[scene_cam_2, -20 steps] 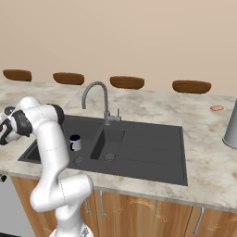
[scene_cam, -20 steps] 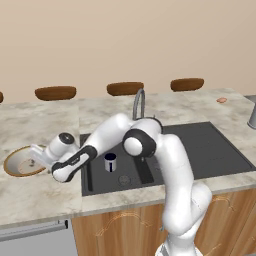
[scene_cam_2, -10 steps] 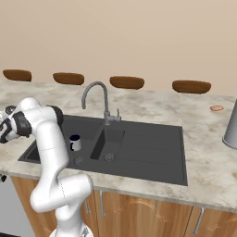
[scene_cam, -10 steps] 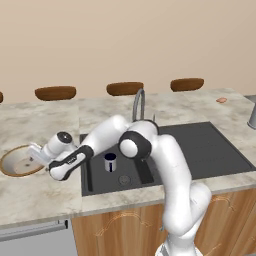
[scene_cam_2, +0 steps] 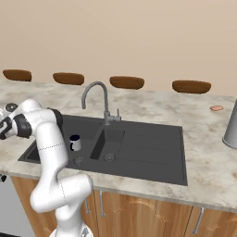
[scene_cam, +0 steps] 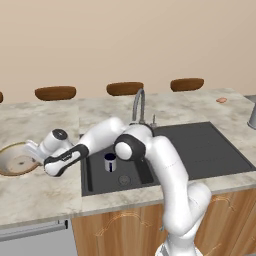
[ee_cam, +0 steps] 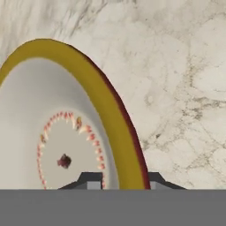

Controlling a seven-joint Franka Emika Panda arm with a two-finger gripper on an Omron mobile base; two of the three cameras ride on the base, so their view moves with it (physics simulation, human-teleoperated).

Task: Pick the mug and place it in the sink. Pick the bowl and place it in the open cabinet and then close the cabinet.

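Note:
The bowl [scene_cam: 14, 161], tan outside and whitish inside, is held just above the marble counter left of the sink [scene_cam: 200, 145]. My gripper [scene_cam: 35, 149] is at its right rim. In the hand view the two fingertips [ee_cam: 90, 180] stand on either side of the bowl's [ee_cam: 66, 132] tan rim, one inside and one outside, and my gripper [ee_cam: 122, 181] is shut on that rim. The small white mug [scene_cam: 110, 162] stands upright in the left basin, also seen as the mug [scene_cam_2: 75, 142] in the sink [scene_cam_2: 139, 148] from the right. The open cabinet is out of view.
A grey gooseneck tap [scene_cam: 139, 104] rises behind the basins. Dark brown stool seats [scene_cam: 124, 88] line the far edge of the counter. A grey metal vessel [scene_cam_2: 230, 125] stands at the far right, and a small pink item [scene_cam: 221, 100] lies near it.
The fingers have closed from wide open onto the bowl's rim, after the hand sank slightly toward it. The bowl has moved a little with the hand; the mug has not moved.

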